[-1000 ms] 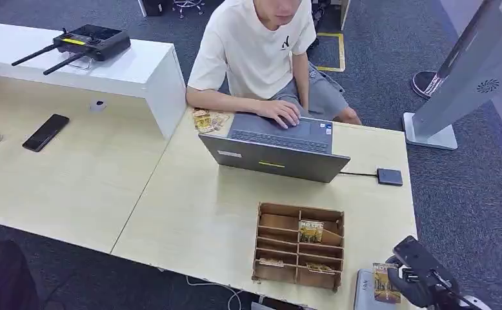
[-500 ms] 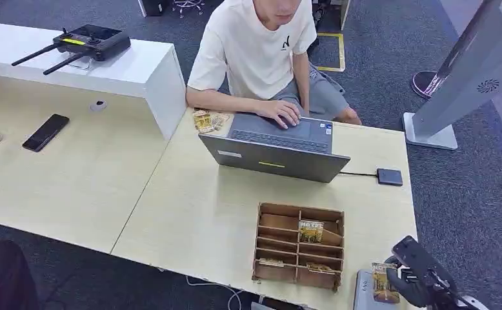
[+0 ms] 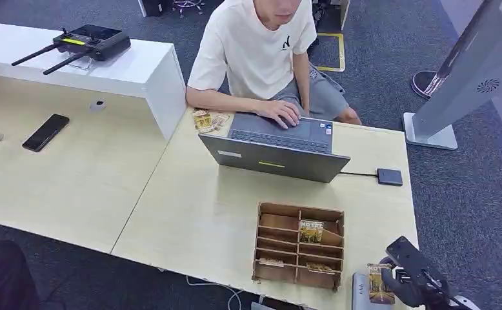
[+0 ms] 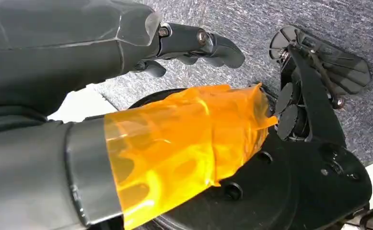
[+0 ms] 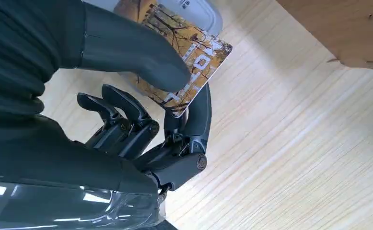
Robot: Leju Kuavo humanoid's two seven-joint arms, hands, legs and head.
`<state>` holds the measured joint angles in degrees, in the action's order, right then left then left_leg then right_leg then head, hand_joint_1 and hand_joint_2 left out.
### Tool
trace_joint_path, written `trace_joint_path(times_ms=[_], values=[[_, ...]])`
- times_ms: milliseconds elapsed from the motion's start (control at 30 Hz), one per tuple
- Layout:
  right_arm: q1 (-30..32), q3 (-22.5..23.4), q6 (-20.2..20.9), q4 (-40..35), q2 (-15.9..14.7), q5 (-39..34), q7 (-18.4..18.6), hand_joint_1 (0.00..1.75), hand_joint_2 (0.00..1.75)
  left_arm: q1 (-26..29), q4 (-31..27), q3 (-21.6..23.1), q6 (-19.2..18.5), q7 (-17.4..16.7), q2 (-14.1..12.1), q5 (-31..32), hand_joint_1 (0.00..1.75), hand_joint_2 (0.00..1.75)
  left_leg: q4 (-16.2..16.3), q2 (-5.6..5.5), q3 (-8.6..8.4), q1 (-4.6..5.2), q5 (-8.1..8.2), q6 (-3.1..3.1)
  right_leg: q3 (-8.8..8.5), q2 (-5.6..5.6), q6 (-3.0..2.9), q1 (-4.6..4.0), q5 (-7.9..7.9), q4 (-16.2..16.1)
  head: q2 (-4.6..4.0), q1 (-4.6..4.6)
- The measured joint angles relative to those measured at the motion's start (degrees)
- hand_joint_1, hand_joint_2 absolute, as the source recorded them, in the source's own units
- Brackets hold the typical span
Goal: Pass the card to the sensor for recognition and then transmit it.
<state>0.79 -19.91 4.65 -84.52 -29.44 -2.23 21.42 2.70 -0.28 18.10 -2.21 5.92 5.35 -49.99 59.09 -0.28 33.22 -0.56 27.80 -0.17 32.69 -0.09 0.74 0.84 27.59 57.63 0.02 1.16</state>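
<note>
the right hand pinches the card over the grey sensor at the table's near right corner. just to its left stands the wooden divider box, close enough to block a sideways sweep. beyond the box lies a bare stretch of table, then the open laptop with a person's hand on its keys. a cable runs from the laptop to a small black box near the right edge, with bare tabletop between it and the right hand.
</note>
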Motion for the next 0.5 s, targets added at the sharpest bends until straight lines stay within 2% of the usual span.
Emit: trace_joint_path(times_ms=[500], values=[[-0.5, 0.0, 0.0, 0.8, 0.9, 0.3, 0.0, 1.75, 1.75, 0.0, 0.0, 0.0, 0.0, 0.0, 0.0, 0.2, 0.0, 0.0, 0.0, 0.0, 0.0, 0.0, 0.0, 0.0, 0.0, 0.0, 0.0, 0.0, 0.0, 0.0, 0.0, 0.0]])
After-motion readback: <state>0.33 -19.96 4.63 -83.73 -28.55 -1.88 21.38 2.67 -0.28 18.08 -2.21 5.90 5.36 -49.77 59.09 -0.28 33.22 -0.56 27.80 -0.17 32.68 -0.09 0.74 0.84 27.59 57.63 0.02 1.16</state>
